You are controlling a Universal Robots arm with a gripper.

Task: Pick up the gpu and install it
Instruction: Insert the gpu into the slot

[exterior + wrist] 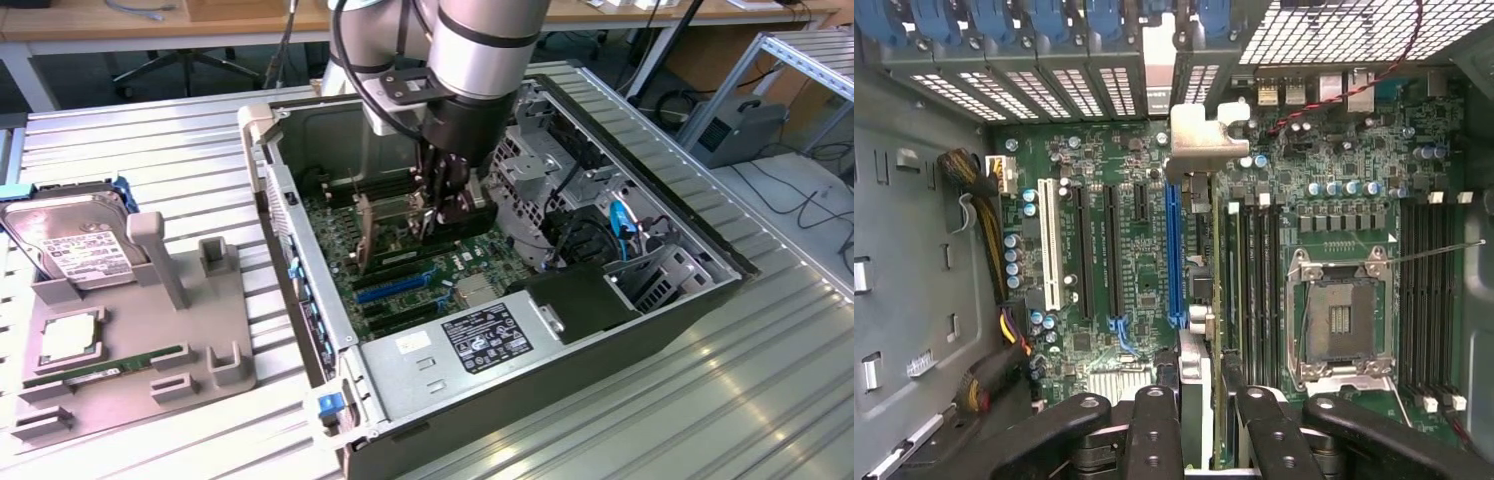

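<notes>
My gripper (441,222) is lowered inside the open computer case (300,215), shut on the gpu (463,212), which hangs upright as a dark card just above the motherboard (400,285). In the wrist view the gpu (1197,365) appears edge-on between my two black fingers (1154,425). Its silvery end bracket (1206,138) reaches toward the rear slot openings. The card's edge runs right beside the long blue expansion slot (1174,250). Whether it touches the slot I cannot tell.
A grey fixture (187,340) at the exterior view's left carries a silver hard drive (74,245), a processor (74,340) and a green memory stick (120,365). Inside the case are the power supply (487,340), drive cage (547,160), cables (621,225) and the CPU socket (1339,320).
</notes>
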